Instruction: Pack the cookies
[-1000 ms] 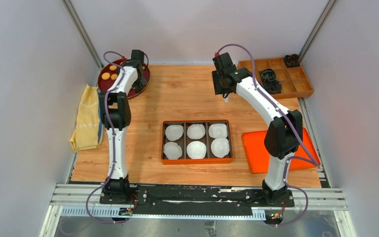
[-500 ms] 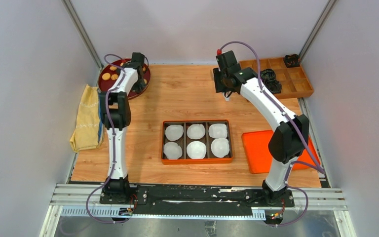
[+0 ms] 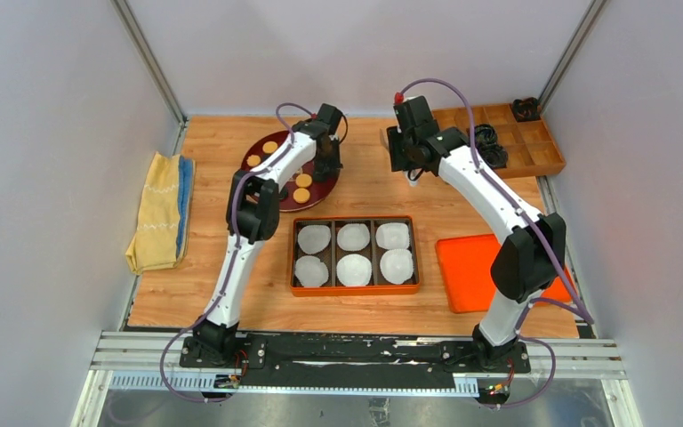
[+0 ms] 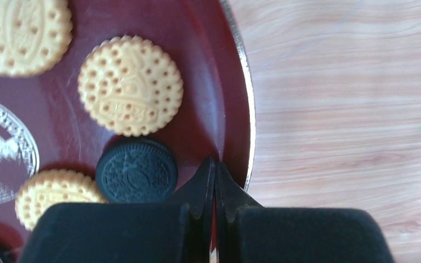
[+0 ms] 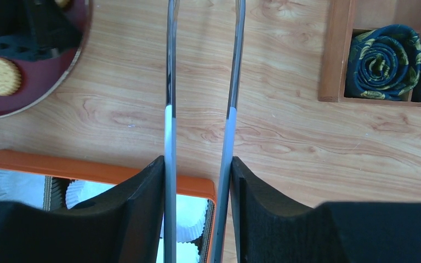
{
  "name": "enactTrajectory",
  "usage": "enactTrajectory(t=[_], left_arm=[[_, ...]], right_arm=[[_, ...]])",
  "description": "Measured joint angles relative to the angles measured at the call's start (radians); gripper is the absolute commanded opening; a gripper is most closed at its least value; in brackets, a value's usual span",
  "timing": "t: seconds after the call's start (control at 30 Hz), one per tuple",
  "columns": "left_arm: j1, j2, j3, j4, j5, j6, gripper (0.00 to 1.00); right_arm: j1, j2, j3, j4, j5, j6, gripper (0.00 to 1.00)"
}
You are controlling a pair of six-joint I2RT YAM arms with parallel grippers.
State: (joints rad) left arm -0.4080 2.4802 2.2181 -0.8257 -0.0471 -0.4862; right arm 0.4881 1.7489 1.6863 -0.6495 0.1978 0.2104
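Golden cookies (image 4: 130,85) and a dark cookie (image 4: 137,170) lie on a dark red plate (image 4: 219,66). In the top view the plate (image 3: 267,160) sits just behind the orange tray (image 3: 354,220), which holds white paper cups (image 3: 353,237). My left gripper (image 4: 215,164) is shut on the plate's right rim (image 4: 248,131); it also shows in the top view (image 3: 327,165). My right gripper (image 5: 197,164) is shut on metal tongs (image 5: 170,82), whose blades stand apart and empty above the bare wood behind the tray; it also shows in the top view (image 3: 412,173).
A yellow towel (image 3: 160,209) lies at the left edge. A wooden divided organiser (image 3: 534,151) with dark rolled items (image 5: 383,60) stands at the back right. A flat orange lid (image 3: 471,276) lies right of the tray, under the right arm.
My left gripper has dragged the plate from the back left corner rightwards to just behind the tray. My right gripper with the tongs has shifted slightly.
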Motion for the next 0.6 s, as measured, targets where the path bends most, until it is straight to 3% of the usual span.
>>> enactTrajectory(t=[0.17,0.6], left_arm=[[-0.008,0.076,0.120,0.006,0.100,-0.001,0.04],[-0.074,0.081,0.074,0.156,0.341,0.076,0.11]], right_arm=[[0.000,-0.034,-0.034,0.008,-0.018,0.002,0.46],[0.000,-0.050,-0.083,0.030,-0.053,0.011,0.46]])
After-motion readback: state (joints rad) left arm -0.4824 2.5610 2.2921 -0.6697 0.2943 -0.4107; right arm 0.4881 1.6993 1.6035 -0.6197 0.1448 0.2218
